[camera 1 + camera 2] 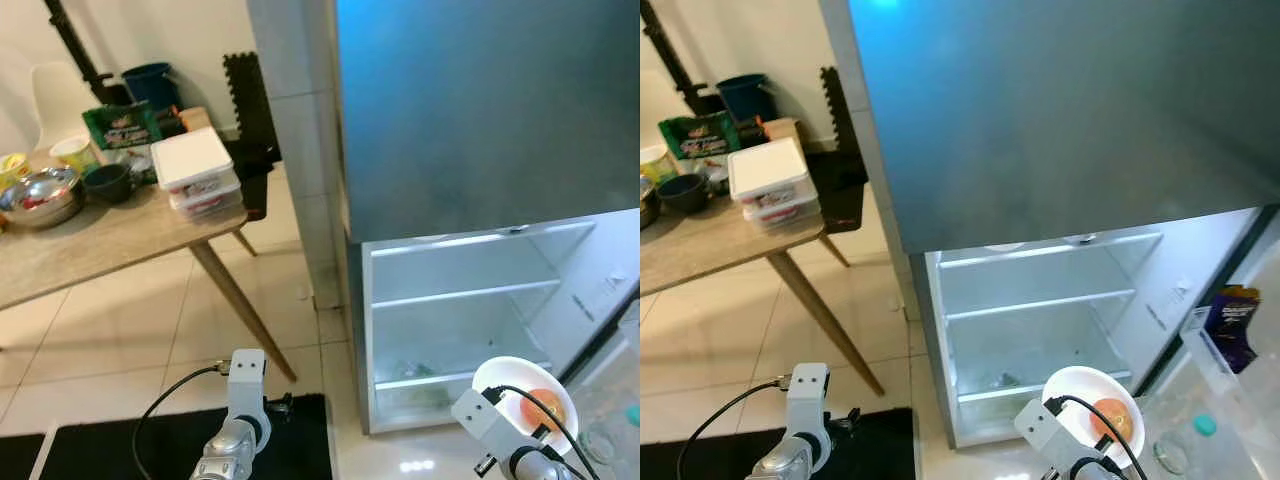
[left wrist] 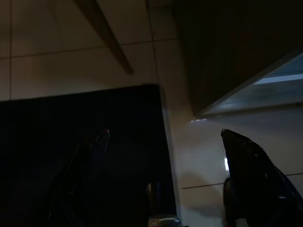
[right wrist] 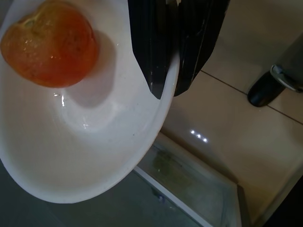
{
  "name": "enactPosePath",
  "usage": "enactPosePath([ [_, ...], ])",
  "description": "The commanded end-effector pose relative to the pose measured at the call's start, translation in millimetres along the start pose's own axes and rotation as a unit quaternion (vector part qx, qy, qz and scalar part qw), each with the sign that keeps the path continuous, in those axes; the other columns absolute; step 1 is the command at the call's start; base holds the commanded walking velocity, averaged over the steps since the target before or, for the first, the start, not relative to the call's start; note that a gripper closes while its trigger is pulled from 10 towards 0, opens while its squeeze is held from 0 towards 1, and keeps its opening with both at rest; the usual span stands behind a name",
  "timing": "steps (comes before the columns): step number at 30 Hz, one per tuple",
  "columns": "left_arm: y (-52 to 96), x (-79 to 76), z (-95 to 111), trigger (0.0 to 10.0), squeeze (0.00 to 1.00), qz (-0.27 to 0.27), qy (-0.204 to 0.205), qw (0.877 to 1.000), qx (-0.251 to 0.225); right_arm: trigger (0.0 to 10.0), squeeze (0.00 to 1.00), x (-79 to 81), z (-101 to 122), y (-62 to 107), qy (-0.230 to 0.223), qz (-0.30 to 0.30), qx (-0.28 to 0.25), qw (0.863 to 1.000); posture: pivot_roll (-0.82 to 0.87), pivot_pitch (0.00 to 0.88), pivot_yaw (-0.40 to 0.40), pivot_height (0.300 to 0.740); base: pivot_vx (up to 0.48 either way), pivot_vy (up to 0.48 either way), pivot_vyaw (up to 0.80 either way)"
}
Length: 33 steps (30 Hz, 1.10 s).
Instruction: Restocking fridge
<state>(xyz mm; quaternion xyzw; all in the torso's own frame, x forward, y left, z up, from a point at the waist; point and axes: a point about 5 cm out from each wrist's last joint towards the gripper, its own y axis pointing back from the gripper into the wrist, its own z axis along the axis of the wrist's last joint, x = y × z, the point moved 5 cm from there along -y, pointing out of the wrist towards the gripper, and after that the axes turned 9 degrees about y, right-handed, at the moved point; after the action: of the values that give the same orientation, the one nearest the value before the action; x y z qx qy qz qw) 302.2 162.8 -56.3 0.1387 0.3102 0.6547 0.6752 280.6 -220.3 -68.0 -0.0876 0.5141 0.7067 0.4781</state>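
Right end effector (image 3: 165, 90): clenched on the rim of a white bowl, one black finger inside the rim and one outside, held low in front of the open fridge.
White bowl (image 1: 1080, 395): tilted in the right wrist view, shallow and glossy inside, gripped at its edge.
Tomato (image 3: 49, 45): orange-red, lying in the bowl against the wall far from the gripped edge.
Fridge (image 1: 1060, 110): dark steel upper door shut; the lower compartment stands open and lit.
Fridge shelves (image 1: 1040, 302): white, one across the middle of the open compartment, with a clear drawer front below it.
Fridge door (image 1: 1230, 340): swung open on the robot's right, its pocket holding a dark purple packet (image 1: 1232, 318) and a clear bottle with a teal cap (image 1: 1200, 428).
Left end effector (image 2: 163, 149): released, fingers spread wide, hanging low above a black mat (image 1: 150, 445) and pale floor tiles.
Bench (image 1: 100, 240): wooden top on slanted legs, to the robot's left, well apart from the fridge.
On the bench: two stacked white lidded tubs (image 1: 195, 170) at the near corner, a steel bowl (image 1: 42, 196), a dark cup (image 1: 108, 182), a green packet (image 1: 122, 125).
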Motion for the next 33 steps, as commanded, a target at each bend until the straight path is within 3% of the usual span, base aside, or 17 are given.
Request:
enactPosePath([
  [1, 2.1, 5.6, -8.0, 10.0, 0.0, 0.008, -0.003, 1.0, 0.012, 10.0, 0.0, -0.4, 2.0, 0.0, -0.007, -0.003, -0.005, 1.0, -0.09, 0.088, 0.107, 0.74, 0.0, -0.315, 0.0],
  [33, 2.4, 2.6, -10.7, 10.0, 0.0, 0.004, 0.001, 1.0, 0.013, 10.0, 0.0, -1.7, 0.6, 1.0, -0.003, -0.002, -0.007, 1.0, -0.09, 0.095, 0.099, 0.74, 0.0, -0.315, 0.0],
])
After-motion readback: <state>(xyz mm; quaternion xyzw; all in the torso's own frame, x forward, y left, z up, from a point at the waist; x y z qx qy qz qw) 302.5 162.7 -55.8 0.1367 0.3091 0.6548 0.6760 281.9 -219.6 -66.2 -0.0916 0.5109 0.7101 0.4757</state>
